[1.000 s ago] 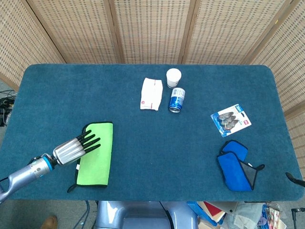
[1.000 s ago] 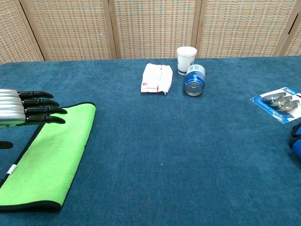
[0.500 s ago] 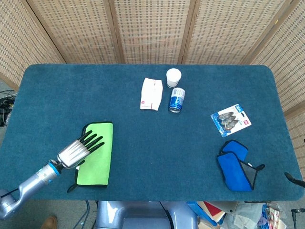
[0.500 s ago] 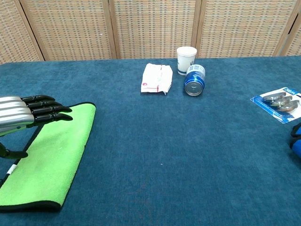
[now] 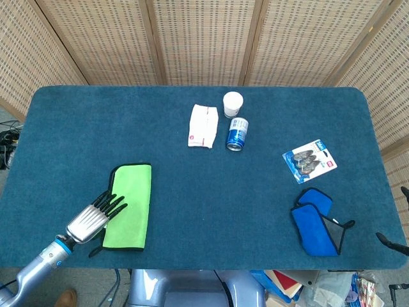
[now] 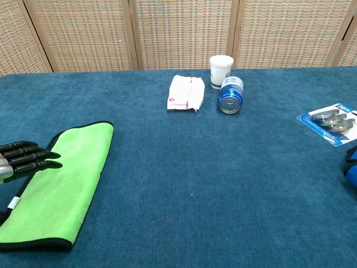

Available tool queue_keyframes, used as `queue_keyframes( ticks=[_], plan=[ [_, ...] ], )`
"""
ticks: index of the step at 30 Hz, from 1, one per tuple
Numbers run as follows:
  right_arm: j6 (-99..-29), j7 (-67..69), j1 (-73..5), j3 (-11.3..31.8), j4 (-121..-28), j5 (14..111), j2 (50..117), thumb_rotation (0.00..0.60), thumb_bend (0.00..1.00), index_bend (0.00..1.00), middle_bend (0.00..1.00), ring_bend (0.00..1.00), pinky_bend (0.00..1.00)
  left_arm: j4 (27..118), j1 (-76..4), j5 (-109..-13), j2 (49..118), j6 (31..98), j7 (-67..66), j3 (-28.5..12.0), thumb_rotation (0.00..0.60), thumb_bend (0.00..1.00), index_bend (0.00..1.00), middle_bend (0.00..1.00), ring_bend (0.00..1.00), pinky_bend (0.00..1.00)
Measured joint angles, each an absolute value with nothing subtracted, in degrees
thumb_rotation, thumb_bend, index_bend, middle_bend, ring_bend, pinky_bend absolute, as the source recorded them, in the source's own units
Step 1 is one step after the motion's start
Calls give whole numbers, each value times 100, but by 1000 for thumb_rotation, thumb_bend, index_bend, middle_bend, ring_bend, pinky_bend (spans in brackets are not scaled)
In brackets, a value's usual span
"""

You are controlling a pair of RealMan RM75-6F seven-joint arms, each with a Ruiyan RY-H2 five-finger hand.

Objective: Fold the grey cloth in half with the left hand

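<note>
Left edge, near side of the table [image 5: 192,211]: the left hand [image 5: 96,214] is lying flat with its fingers [image 6: 33,158] straight and slightly spread, holding nothing. The fingertips are reaching just over the left border of a green cloth [image 5: 131,204]. Whether they are touching it or hovering over it, I cannot tell.

- The cloth is lying as a narrow strip with black trim and is running away from the robot.
- It is bright green in both views, and nothing grey is showing on it. I am judging this to be the task's cloth, since it is the one at the left hand.

Risks from here:
- A flat, open hand is likely to slide the strip over the carpet-like cover instead of lifting an edge, which would bunch it up.
- A pinch on the top layer only, if the strip is already doubled, could be peeling it open rather than folding it.
- A second cloth, blue [image 5: 314,220], is sitting far right, so the colour mismatch could be sending the hand to the wrong one.

Middle, far side, well apart from the work:
- white packet [image 5: 203,126]
- paper cup [image 5: 232,103]
- blue can [image 5: 238,133], on its side
- blister pack [image 5: 310,161], off to the right

Hard to read:
- The left wrist is being cut off by the chest view's edge.
- The cloth's layer count is unclear.
- Dark slivers at the far right edge may be the right hand [image 5: 391,240], but its state cannot be told.
</note>
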State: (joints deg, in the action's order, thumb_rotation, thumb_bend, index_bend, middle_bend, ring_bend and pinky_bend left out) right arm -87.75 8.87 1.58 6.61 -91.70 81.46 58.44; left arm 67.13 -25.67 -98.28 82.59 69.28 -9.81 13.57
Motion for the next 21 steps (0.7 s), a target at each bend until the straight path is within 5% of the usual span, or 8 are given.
queue_keyframes(
  ticks=[7,13,21],
  plan=[
    [-8765,893,162,618,-9214,8205,5823,600,0,0,0,0,0,6603,-2386,-9894,8343,7306,-748,1338,600,266,0,0,0,0],
    [-8618,879,96,601,-9177,8158,5852,600,0,0,0,0,0,6848,-2116,-9998,7935,8375,-377,1217,600,259,0,0,0,0],
    [-8648,892,102,593,-9181,8171,5844,600,0,0,0,0,0,8405,-1600,-9395,6874,9189,-258,857,600,220,0,0,0,0]
  ],
)
